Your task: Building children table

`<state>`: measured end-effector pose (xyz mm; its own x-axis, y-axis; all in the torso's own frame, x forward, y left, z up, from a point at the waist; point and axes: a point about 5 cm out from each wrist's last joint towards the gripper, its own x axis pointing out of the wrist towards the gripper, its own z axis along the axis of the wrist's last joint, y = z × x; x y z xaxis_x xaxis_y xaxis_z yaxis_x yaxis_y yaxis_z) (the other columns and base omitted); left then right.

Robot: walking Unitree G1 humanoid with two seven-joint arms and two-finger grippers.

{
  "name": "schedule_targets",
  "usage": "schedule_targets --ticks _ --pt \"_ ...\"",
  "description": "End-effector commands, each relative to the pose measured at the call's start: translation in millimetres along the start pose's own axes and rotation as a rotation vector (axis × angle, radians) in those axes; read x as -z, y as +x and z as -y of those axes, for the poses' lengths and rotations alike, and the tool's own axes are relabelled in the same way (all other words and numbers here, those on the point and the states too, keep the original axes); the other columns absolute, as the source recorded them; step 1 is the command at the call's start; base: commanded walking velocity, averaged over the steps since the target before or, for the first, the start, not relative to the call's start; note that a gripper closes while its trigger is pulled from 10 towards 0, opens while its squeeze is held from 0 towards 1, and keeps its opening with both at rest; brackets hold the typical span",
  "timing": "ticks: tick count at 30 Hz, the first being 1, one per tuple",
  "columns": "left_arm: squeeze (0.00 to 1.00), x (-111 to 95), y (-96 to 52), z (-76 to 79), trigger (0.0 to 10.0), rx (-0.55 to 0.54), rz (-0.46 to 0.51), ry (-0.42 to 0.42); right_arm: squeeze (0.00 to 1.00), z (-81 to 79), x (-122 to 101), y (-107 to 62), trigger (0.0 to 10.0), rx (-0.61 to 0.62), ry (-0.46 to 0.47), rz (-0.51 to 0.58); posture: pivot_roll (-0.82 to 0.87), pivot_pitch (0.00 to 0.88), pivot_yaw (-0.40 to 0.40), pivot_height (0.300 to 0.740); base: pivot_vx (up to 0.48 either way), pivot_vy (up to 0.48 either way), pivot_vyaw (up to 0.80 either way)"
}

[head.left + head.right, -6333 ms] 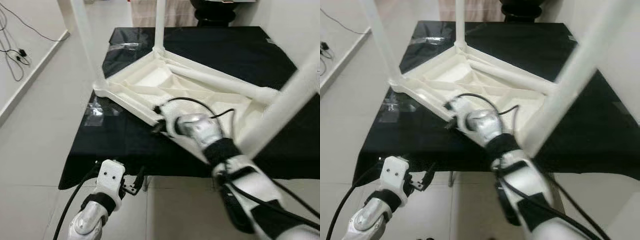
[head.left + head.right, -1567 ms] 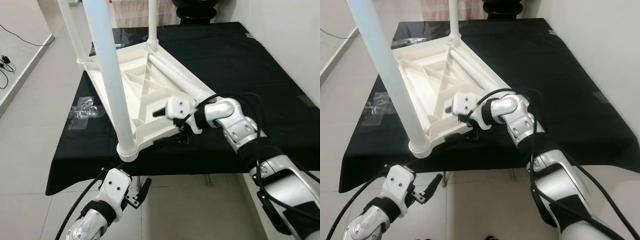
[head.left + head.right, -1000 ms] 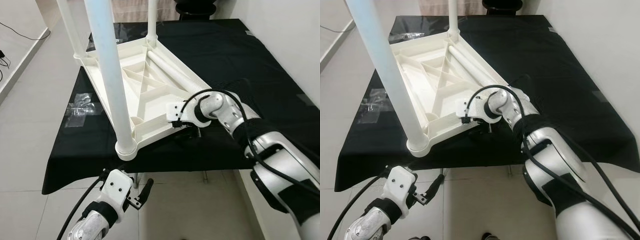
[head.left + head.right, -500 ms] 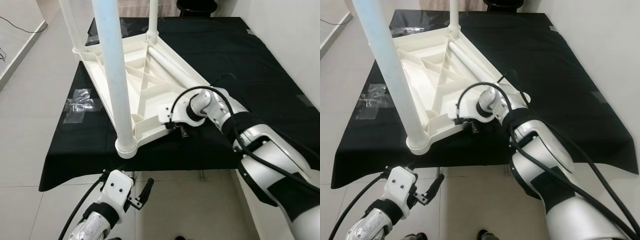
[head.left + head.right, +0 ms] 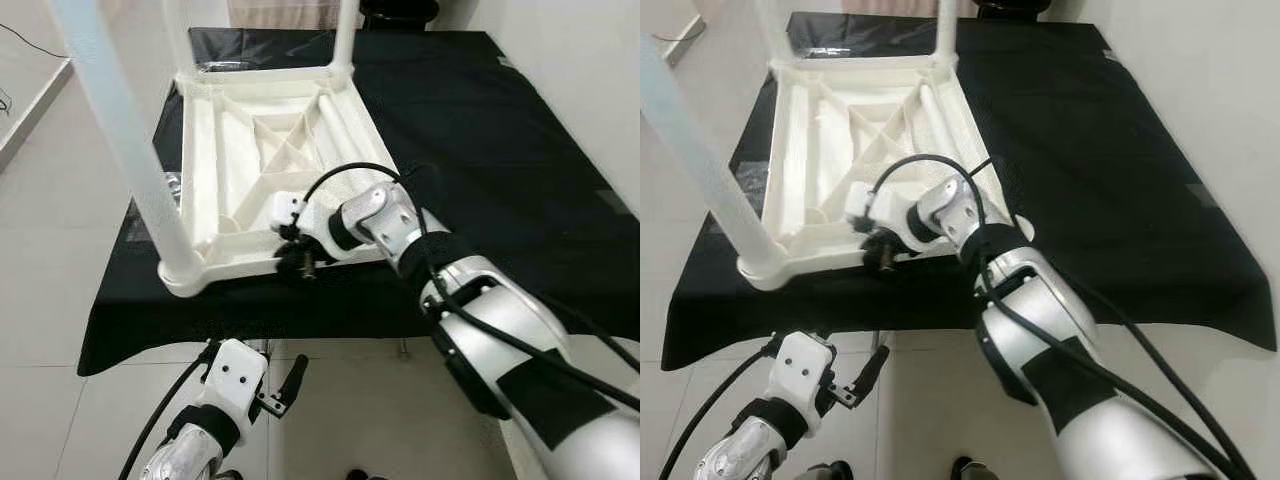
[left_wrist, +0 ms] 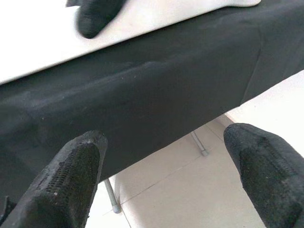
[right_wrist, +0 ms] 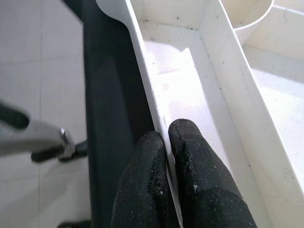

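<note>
The white children's table (image 5: pixel 232 150) lies upside down on a black-covered table (image 5: pixel 480 130). Three of its legs stand upright: one at the near left corner (image 5: pixel 125 150) and two at the far corners. A further white leg (image 5: pixel 350 125) lies inside the frame along its right side. My right gripper (image 5: pixel 296 262) is shut on the frame's near rim (image 7: pixel 145 80), one finger on each side of the thin wall, as the right wrist view shows. My left gripper (image 6: pixel 166 142) hangs open in front of the black table's front edge, holding nothing.
A clear plastic wrapper (image 5: pixel 168 183) lies on the black cloth left of the white frame. Light floor tiles (image 5: pixel 60 250) spread to the left and in front. A white wall (image 5: pixel 590 70) runs along the right. A dark seat (image 5: pixel 400 10) stands beyond the far edge.
The white table has turned: its near corner swung left and its near edge now runs along the black table's front. My right gripper moved left with the rim. The left arm stayed low.
</note>
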<state>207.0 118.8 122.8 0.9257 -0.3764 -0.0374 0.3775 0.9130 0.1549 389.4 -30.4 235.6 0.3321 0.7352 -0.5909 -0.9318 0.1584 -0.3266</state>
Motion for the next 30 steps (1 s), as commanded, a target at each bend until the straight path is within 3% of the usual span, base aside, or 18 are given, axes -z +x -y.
schedule_targets --ticks 1,7,8,9,10,14,15,16,22,30 --pt "0.0 2 -2.2 2.9 10.0 0.007 -0.015 0.002 0.0 12.9 -12 -11.9 0.0 0.107 0.049 0.091 0.05 0.234 -0.09 0.74 0.0 0.0 0.0" --pt "0.0 2 -2.1 2.3 10.0 0.011 -0.017 0.01 0.0 11.5 -23 -9.3 0.0 0.113 0.037 0.179 0.06 0.233 -0.085 0.74 0.0 0.0 0.0" --pt "0.0 2 -2.1 2.0 10.0 0.012 -0.018 0.012 0.0 11.4 -26 -8.6 1.7 0.124 0.027 0.198 0.06 0.233 -0.083 0.74 0.0 0.0 0.0" --pt "0.0 2 -2.1 2.0 10.0 0.012 -0.018 0.012 0.0 11.4 -26 -8.6 1.7 0.124 0.027 0.198 0.06 0.233 -0.083 0.74 0.0 0.0 0.0" --pt "0.0 3 -2.2 1.7 10.0 0.012 -0.019 0.013 0.0 11.1 -32 -6.7 10.0 0.144 0.04 0.24 0.06 0.233 -0.082 0.74 0.0 0.0 0.0" --pt "0.0 3 -2.1 1.1 10.0 0.013 -0.02 0.016 0.0 9.2 -46 -0.6 10.0 0.208 0.067 0.343 0.06 0.231 -0.078 0.74 0.0 0.0 0.0" --pt "0.0 3 -2.0 1.0 10.0 0.014 -0.021 0.018 0.74 8.1 -48 1.4 10.0 0.215 0.079 0.364 0.06 0.229 -0.078 0.74 0.0 0.0 0.0" --pt "0.0 4 -1.8 1.1 10.0 0.014 -0.021 0.019 1.0 6.2 -49 3.6 10.0 0.211 0.079 0.375 0.06 0.227 -0.075 0.74 0.0 0.0 0.0" --pt "0.0 4 -0.9 1.2 10.0 0.021 -0.02 0.031 1.0 0.2 -48 11.7 10.0 0.224 0.099 0.413 0.05 0.224 -0.075 0.74 0.0 0.0 0.0" --pt "0.0 3 0.8 1.9 10.0 0.024 -0.015 0.034 1.0 -1.1 -39 2.1 10.0 0.162 0.186 0.557 0.03 0.215 -0.073 0.74 0.0 0.0 0.0"
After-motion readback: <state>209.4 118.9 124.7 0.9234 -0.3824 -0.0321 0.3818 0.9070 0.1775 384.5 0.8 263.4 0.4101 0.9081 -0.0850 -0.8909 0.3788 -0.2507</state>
